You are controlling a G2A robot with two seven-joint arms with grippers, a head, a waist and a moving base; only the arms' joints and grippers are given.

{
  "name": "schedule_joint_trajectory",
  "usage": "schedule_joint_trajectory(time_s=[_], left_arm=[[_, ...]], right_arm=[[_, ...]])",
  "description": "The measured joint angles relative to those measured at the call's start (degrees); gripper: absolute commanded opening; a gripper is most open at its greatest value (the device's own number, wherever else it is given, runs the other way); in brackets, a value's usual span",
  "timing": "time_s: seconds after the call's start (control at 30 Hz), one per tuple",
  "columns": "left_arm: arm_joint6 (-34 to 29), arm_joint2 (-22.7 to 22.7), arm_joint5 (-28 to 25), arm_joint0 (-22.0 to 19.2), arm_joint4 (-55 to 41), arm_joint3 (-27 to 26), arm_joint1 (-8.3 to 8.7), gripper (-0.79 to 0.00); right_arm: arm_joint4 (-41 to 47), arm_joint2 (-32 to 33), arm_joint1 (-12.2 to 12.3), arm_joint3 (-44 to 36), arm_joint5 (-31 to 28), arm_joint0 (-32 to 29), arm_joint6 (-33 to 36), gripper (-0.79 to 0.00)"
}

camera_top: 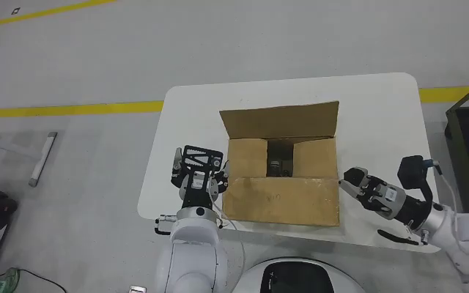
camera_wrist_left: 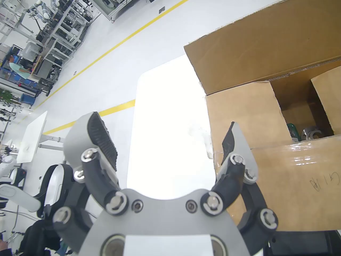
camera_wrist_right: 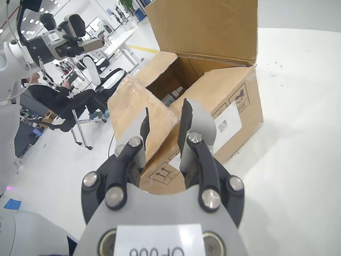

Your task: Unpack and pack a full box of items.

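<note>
A cardboard box (camera_top: 282,201) stands in the middle of the white desk (camera_top: 190,110), open at the top. Its far flap (camera_top: 278,121) stands upright. The two side flaps (camera_top: 315,157) are folded inward and leave a gap between them. The near flap (camera_wrist_right: 138,99), glossy with tape, is folded in over the near half of the box, its free edge a little raised.

Down in the gap I can make out a few items: a small bottle (camera_wrist_right: 177,91) with a white cap, a dark green thing (camera_wrist_left: 292,130) and a round metal part (camera_wrist_left: 310,133) beside it. They are too deep in shadow to tell more.

The left end effector (camera_wrist_left: 167,142) hangs just beside the box's left wall, over bare desk, with its fingers (camera_wrist_left: 102,137) spread wide and nothing between them. One finger is close to the box's near left corner; I cannot tell whether it touches.

The right end effector (camera_wrist_right: 165,125) sits at the box's near right corner. Its fingers (camera_wrist_right: 186,122) are a little apart, and the corner of the near flap shows in the gap between them. Whether the pads touch the cardboard I cannot tell.
</note>
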Motion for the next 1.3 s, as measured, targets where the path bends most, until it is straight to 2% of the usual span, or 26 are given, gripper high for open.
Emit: schedule_joint_trajectory(time_s=[0.03, 0.47, 0.5, 0.6, 0.67, 0.83, 0.87, 1.13, 1.3], left_arm=[[0.0, 0.0, 0.0, 0.0, 0.0, 0.0, 0.0, 0.0], [0.0, 0.0, 0.0, 0.0, 0.0, 0.0, 0.0, 0.0], [0.0, 0.0, 0.0, 0.0, 0.0, 0.0, 0.0, 0.0], [0.0, 0.0, 0.0, 0.0, 0.0, 0.0, 0.0, 0.0], [0.0, 0.0, 0.0, 0.0, 0.0, 0.0, 0.0, 0.0], [0.0, 0.0, 0.0, 0.0, 0.0, 0.0, 0.0, 0.0], [0.0, 0.0, 0.0, 0.0, 0.0, 0.0, 0.0, 0.0], [0.0, 0.0, 0.0, 0.0, 0.0, 0.0, 0.0, 0.0], [0.0, 0.0, 0.0, 0.0, 0.0, 0.0, 0.0, 0.0]], right_arm=[[-0.1, -0.4, 0.0, 0.3, 0.2, 0.4, 0.2, -0.551], [-1.3, -3.2, 0.2, 2.4, 1.7, 2.5, -0.1, -0.523], [-1.4, -3.4, 0.2, 2.4, 1.8, 2.6, 0.1, -0.526], [-1.7, -4.1, 0.3, 2.3, 2.0, 3.0, 0.5, -0.606], [-1.9, -4.6, 0.3, 2.1, 2.0, 3.2, 0.8, -0.61], [-1.8, -5.4, 0.4, 1.3, 2.0, 3.2, 1.5, -0.585], [-1.6, -5.4, 0.5, 1.1, 2.0, 3.1, 1.7, -0.548], [1.5, -4.4, 0.9, -0.2, 0.6, 1.3, 4.2, -0.456], [4.6, -2.8, 1.2, -0.8, -0.4, -0.4, 4.9, -0.437]])
